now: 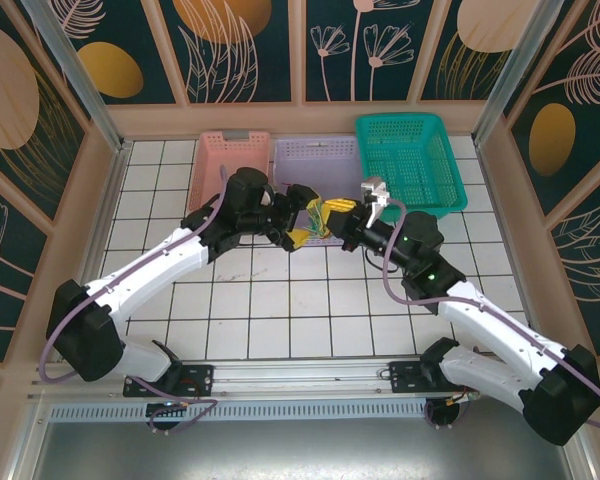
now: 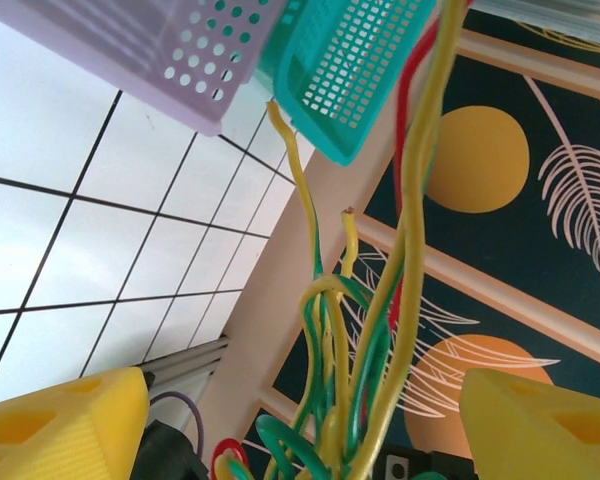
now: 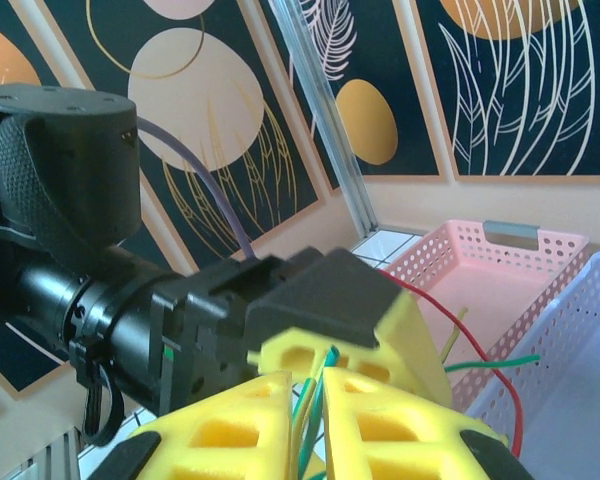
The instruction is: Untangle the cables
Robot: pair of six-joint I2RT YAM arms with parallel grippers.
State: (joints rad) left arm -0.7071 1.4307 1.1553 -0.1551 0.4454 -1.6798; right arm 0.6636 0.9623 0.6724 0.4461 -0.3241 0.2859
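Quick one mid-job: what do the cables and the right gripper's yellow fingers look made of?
Cables: thin wire in smooth, slightly glossy, plastic-looking insulation. Brownish tips at two yellow cut ends hint at a metal core.
Fingers of the right gripper: matt yellow, probably moulded or printed plastic, judging by the open cells in their faces. They could also be firm foam.

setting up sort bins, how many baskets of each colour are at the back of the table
pink basket: 1
lilac basket: 1
teal basket: 1
total: 3
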